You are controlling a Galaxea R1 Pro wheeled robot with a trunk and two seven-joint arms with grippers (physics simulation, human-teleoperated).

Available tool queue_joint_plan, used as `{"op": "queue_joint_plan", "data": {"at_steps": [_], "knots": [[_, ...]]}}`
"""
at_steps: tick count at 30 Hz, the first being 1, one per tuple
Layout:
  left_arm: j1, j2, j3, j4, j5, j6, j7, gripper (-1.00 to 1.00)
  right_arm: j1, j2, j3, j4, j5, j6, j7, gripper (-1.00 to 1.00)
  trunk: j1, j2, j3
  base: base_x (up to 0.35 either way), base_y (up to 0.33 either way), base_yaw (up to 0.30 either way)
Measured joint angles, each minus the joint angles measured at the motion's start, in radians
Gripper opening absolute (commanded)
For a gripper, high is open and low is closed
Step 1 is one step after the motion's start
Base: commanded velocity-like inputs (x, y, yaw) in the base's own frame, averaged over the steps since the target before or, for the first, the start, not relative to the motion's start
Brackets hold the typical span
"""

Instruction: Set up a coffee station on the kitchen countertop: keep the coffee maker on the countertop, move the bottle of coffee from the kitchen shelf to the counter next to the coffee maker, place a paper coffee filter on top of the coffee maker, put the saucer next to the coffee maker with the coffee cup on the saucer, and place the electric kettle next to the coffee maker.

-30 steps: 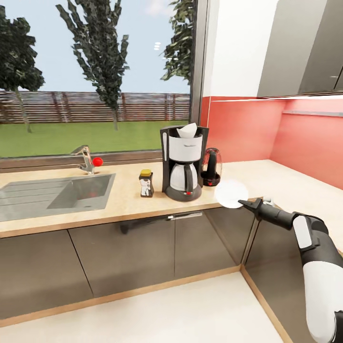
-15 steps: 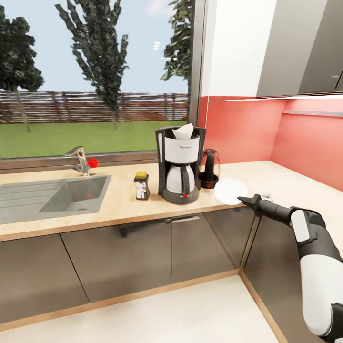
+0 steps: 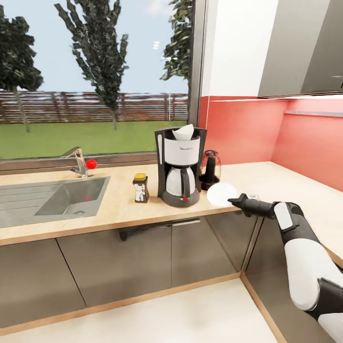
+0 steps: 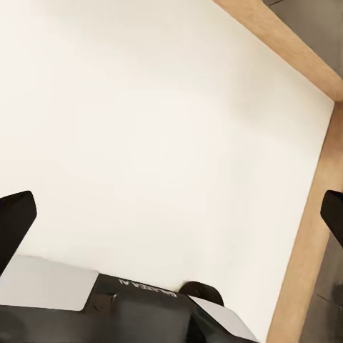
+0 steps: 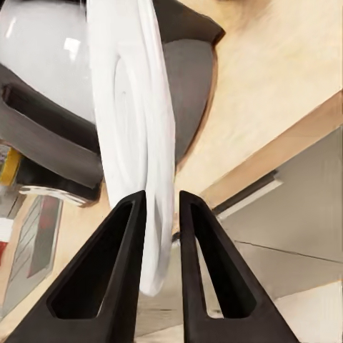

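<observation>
The saucer (image 3: 220, 194), a thin, smooth white disc with a shallow rim, was pinched by its edge between the two black tapered fingers of the right gripper (image 3: 233, 200), hovering over the front of the countertop (image 3: 119, 205) at about four o'clock from the coffee maker (image 3: 180, 164). In the right wrist view the saucer (image 5: 132, 136) stood edge-on between the fingers (image 5: 107, 279), its far side close to the machine's pale rounded carafe and dark base. That closeness looked like the main risk: pushed further in, the rim could knock the carafe or the glossy glass electric kettle (image 3: 210, 167) just behind; and with so narrow a hold on a slick plate, it could pivot or slip if released while tilted. The folded paper coffee filter (image 3: 183, 131) sat on top of the machine, and the bottle of coffee (image 3: 140, 187), dark with a yellow lid, stood just at its nine o'clock on the matte light-wood surface. The left gripper (image 4: 171, 236) hung over pale floor with its black fingers spread wide apart, holding nothing.
</observation>
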Motion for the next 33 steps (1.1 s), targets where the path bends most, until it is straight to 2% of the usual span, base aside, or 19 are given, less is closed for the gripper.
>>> {"op": "queue_joint_plan", "data": {"at_steps": [2, 6, 7, 13, 15, 17, 22, 25, 27, 33], "knots": [[0.000, 0.000, 0.000, 0.000, 0.000, 0.000, 0.000, 1.00, -0.028, 0.004, 0.000, 0.060, 0.000, 0.000, -0.035, -1.00, 0.000, 0.000, 0.000, 0.000, 0.000, 0.000], [0.000, 0.000, 0.000, 0.000, 0.000, 0.000, 0.000, 1.00, -0.058, 0.005, 0.000, 0.111, -0.004, 0.000, -0.073, -1.00, 0.000, 0.000, 0.000, 0.000, 0.000, 0.000], [0.000, -0.001, 0.000, 0.000, 0.000, 0.000, 0.000, 1.00, -0.077, 0.006, -0.001, 0.152, -0.003, -0.001, -0.088, -1.00, 0.000, 0.000, 0.000, 0.000, 0.000, 0.000], [0.000, -0.002, 0.000, 0.000, 0.000, 0.000, 0.000, 1.00, -0.099, 0.005, -0.006, 0.185, -0.010, -0.002, -0.137, -1.00, 0.000, 0.000, 0.000, 0.000, 0.000, 0.000], [0.000, -0.002, 0.000, 0.000, 0.000, 0.000, 0.000, 1.00, -0.101, 0.004, -0.007, 0.188, -0.032, -0.002, -0.167, -1.00, 0.000, 0.000, 0.000, 0.019, 0.000, 0.000], [0.000, -0.002, 0.000, 0.000, 0.000, 0.000, 0.000, 1.00, -0.103, 0.004, -0.007, 0.190, -0.075, -0.002, -0.204, -1.00, 0.000, 0.000, 0.000, 0.118, 0.000, 0.000], [0.000, -0.002, 0.000, 0.000, 0.000, 0.000, 0.000, 1.00, -0.104, 0.002, -0.007, 0.191, -0.236, -0.003, -0.346, -1.00, 0.000, 0.000, 0.000, 0.106, 0.000, 0.000], [0.000, -0.002, 0.000, 0.000, 0.000, 0.000, 0.000, 1.00, -0.104, 0.001, -0.006, 0.191, -0.300, -0.003, -0.398, -1.00, 0.000, 0.000, 0.000, 0.024, 0.000, 0.000], [0.000, -0.002, 0.000, 0.000, 0.000, 0.000, 0.000, 1.00, -0.104, 0.003, -0.006, 0.192, -0.325, -0.003, -0.419, -1.00, 0.000, 0.000, 0.000, 0.069, 0.000, 0.000], [0.000, -0.002, 0.000, 0.000, 0.000, 0.000, 0.000, 1.00, -0.103, 0.004, -0.004, 0.248, -0.329, -0.003, -0.424, -1.00, 0.000, 0.000, 0.000, 0.034, 0.000, 0.000]]}}
